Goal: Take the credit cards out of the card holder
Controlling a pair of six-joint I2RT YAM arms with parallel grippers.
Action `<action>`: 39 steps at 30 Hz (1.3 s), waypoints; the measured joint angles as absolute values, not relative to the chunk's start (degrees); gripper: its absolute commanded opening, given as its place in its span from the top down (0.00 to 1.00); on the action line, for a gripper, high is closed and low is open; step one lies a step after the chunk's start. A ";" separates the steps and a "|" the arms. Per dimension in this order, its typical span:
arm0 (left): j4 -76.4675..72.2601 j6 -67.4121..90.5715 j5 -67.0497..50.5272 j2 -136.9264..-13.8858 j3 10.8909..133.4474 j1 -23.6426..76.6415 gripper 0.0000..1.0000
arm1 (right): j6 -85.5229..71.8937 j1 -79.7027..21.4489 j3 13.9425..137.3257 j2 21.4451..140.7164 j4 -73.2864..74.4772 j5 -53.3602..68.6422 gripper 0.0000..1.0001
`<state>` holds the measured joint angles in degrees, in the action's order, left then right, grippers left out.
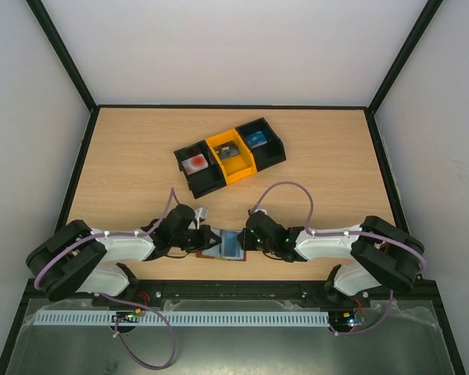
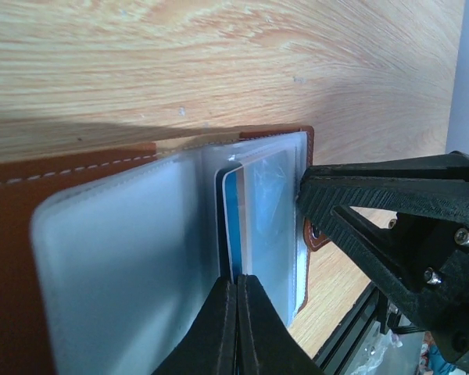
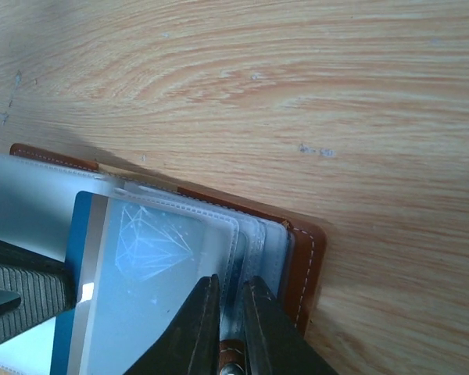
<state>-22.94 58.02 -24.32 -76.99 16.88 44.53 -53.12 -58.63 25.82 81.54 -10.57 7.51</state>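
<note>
The table (image 1: pixel 141 156) was pale wood-grain laminate edged by a black frame (image 1: pixel 76 168), with plain white walls (image 1: pixel 234 47) closing it in on the left, right and far sides. Toward the far middle three small bins stood touching in a slanted row: a black bin (image 1: pixel 197 168), an orange bin (image 1: pixel 230 155) and a second black bin (image 1: pixel 259 142), each with something small inside that could not be made out. The card holder (image 1: pixel 211 251) lay open at the near edge of the table, midway between the two arms, brown leather down and its pale clear sleeves (image 2: pixel 117 258) facing up. Its long axis ran left to right along the table edge, slightly skewed, with the strap tab (image 2: pixel 313 234) at the end toward the right arm. A blue card (image 3: pixel 141 266) with a grey stripe and a white line drawing sat inside one sleeve, and in the top view its long side seemed to lie across the holder's length. The left gripper (image 2: pixel 236 285) reached in from the left end, jaws clenched on a sleeve leaf; whether the card's edge was pinched too could not be told. The right gripper (image 3: pixel 231 293) met the holder from the opposite end, its fingers (image 3: pixel 203 328) a narrow slit apart astride the sleeve edges, and whether they truly clamped them could not be told.
</note>
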 measured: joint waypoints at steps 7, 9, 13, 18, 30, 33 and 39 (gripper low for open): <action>-21.12 57.01 -25.50 -73.63 15.22 40.73 0.97 | -53.12 -58.83 25.63 82.21 -12.08 6.24 0.90; -20.84 56.86 -25.80 -73.01 14.94 40.16 0.97 | -53.12 -58.85 25.52 82.37 -12.51 6.07 0.91; -20.82 56.64 -26.26 -72.93 14.92 40.05 0.97 | -53.12 -58.85 25.45 82.65 -13.17 5.91 0.91; -20.88 56.55 -26.61 -72.95 14.92 40.05 0.97 | -53.10 -58.85 25.45 82.76 -13.63 5.96 0.88; -21.93 56.80 -26.98 -73.23 14.46 40.03 0.97 | -54.43 -59.46 26.81 76.29 -7.18 7.57 0.83; -22.65 56.99 -27.20 -73.36 14.13 40.03 0.97 | -54.92 -60.60 26.83 76.69 -8.05 8.84 0.84; -23.68 57.14 -27.70 -73.54 13.91 40.03 0.95 | -55.11 -61.14 27.90 81.19 -9.69 10.46 0.88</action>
<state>-23.68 57.14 -27.70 -73.54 13.91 40.03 -55.11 -61.14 27.90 81.19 -9.69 10.46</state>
